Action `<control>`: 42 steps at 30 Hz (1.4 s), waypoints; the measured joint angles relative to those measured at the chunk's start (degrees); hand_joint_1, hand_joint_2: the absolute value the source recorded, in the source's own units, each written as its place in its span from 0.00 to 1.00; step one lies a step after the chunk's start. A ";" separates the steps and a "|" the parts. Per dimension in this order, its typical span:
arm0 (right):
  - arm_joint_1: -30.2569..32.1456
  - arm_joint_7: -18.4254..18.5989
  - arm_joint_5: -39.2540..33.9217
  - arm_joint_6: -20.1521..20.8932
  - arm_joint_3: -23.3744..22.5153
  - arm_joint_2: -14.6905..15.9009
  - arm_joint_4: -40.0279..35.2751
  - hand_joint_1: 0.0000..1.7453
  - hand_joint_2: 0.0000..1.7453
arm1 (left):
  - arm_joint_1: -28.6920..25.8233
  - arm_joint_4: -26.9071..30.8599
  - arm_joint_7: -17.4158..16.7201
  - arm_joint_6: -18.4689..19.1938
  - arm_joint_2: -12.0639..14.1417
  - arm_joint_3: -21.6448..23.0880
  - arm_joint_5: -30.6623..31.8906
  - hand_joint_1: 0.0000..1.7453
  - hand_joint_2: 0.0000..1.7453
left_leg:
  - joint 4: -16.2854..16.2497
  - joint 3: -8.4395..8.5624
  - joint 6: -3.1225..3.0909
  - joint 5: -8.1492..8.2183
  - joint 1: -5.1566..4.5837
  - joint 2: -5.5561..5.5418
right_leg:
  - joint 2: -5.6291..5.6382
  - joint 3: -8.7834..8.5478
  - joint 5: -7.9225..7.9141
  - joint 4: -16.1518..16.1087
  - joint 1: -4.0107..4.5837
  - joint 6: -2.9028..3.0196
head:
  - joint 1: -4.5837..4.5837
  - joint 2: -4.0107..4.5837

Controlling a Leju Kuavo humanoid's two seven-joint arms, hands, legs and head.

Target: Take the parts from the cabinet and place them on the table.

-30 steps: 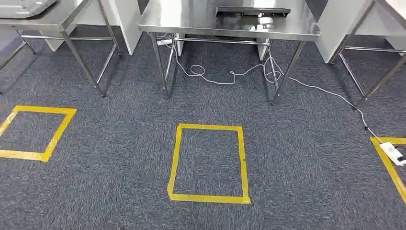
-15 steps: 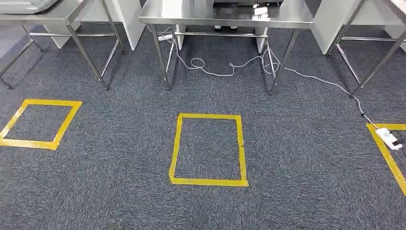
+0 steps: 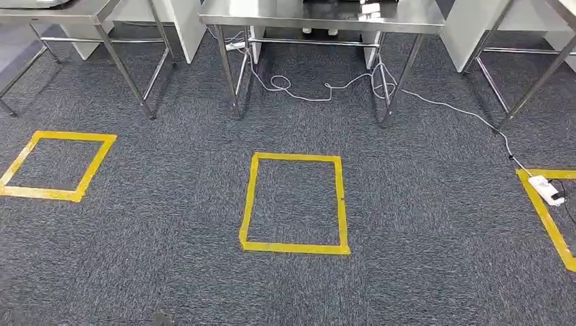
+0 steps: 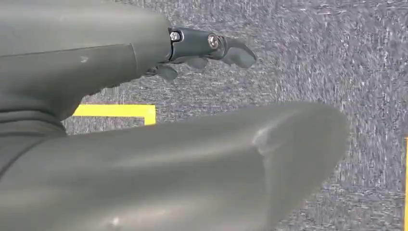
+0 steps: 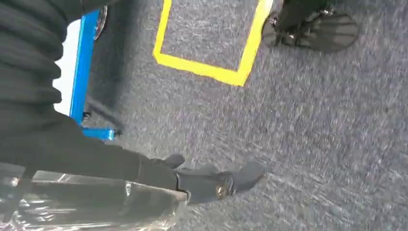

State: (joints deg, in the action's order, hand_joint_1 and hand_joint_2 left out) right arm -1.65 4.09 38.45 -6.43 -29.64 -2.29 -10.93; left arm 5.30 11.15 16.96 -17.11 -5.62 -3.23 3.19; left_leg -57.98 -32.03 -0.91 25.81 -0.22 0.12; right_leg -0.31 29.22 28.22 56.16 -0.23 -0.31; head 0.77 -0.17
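Bagged part in hand, table up ahead

While the right hand grips a clear plastic-wrapped part under its fingers, the left hand hangs over carpet, fingers loosely curled on nothing. Steel table stands well beyond both.

Dark grey carpet covers the floor. Yellow tape squares lie on it: one in the middle, one to the left, part of another at the right edge. A white cable snakes across the carpet to a white plug block. A steel table stands beyond on thin legs; what sits on top is cut off, perhaps a dark device.
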 joint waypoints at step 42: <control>-0.09 2.80 0.39 0.50 -2.03 0.02 0.11 0.00 1.00 | 0.07 0.04 -3.15 1.20 -0.44 0.76 1.18 0.00 0.00 | -0.85 0.02 -1.24 0.45 0.59 -4.25 | 7.42 1.72 -2.02 0.10 -0.92 -0.37 | 0.39 0.00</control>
State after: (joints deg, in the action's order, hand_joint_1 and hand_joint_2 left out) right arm -1.74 6.89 38.84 -5.92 -31.67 -2.27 -10.82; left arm 5.38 11.19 13.81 -15.91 -6.05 -2.47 4.37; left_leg -58.83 -32.01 -2.14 26.26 0.37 -4.12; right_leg 7.11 30.95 26.19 56.26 -1.16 -0.68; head 1.16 -0.17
